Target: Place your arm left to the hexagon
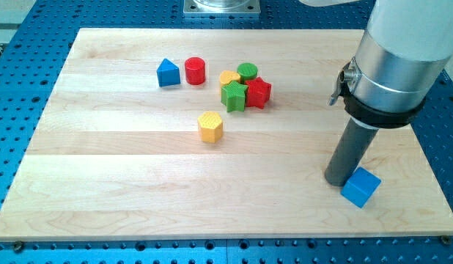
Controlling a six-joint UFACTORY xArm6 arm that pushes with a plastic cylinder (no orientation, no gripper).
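end effector: bare rod, no jaws, holding nothing; my tip (338, 181) on bench (102, 191), touching blue cube (360, 187) | yellow hexagon (210, 126) well apart toward view's left, slightly up | progress: not started; left: crossing past hexagon to its left side

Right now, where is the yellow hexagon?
The yellow hexagon sits alone near the board's middle, just below and to the view's left of the green star. My tip is far off at the view's right, touching the blue cube.

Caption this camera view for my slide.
My tip rests beside the blue cube, far right of the yellow hexagon.
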